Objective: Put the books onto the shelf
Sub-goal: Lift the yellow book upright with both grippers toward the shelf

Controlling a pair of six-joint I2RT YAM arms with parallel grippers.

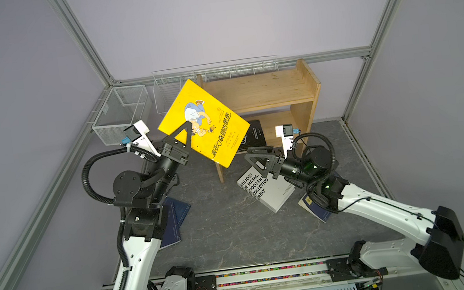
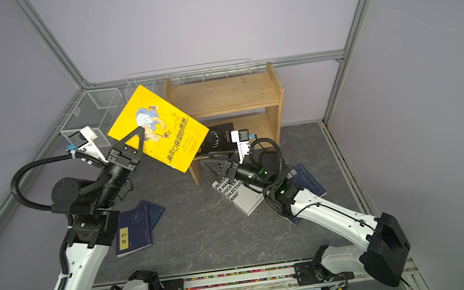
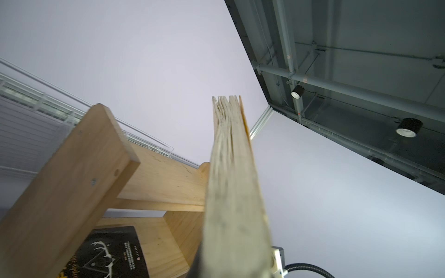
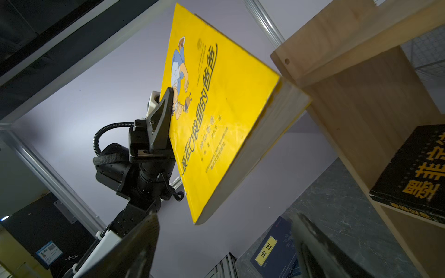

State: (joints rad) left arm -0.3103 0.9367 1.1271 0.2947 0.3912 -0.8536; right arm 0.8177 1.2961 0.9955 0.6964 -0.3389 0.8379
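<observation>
Clamps yellow book (image 1: 215,115) in left gripper (image 1: 188,127), aloft and tilted before shelf (image 1: 263,88) left panel. Holds right gripper (image 1: 248,153) spread, empty, above white book (image 1: 272,197). Best: level book, clear panel, slide onto top tier, release only once resting.

My left arm is raised with the elbow bent and the forearm angled up and forward. My left tool (image 1: 189,124) is clamped tight on the lower edge of the yellow book (image 1: 221,117), carrying it tilted in the air. My right arm reaches in low, wrist near level. My right tool (image 1: 247,153) is spread wide, grips nothing and points towards my left arm.
</observation>
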